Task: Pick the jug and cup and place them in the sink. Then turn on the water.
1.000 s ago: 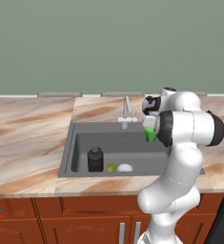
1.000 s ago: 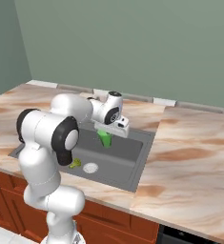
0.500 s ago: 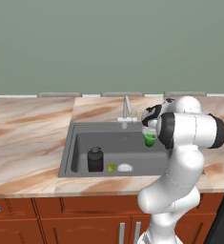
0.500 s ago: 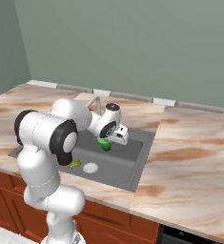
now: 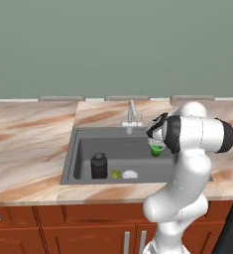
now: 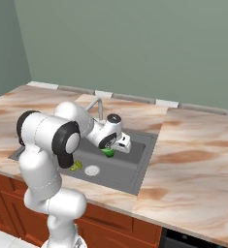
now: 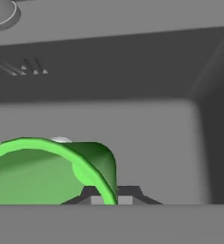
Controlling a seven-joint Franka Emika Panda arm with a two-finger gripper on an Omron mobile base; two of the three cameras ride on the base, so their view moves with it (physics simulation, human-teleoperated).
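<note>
I have the cup (image 5: 156,149) clamped in the pincer (image 5: 155,142), hanging over the right side of the sink (image 5: 83,158); the jug (image 5: 98,165) already stands inside at the left. Next I judge: lower, release, then reach for the faucet (image 5: 131,115).

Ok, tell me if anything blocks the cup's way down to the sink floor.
Nothing visible does. The cup, held in the fingers, hangs over bare floor at the right end of the sink; the jug stands well to the left.
</note>
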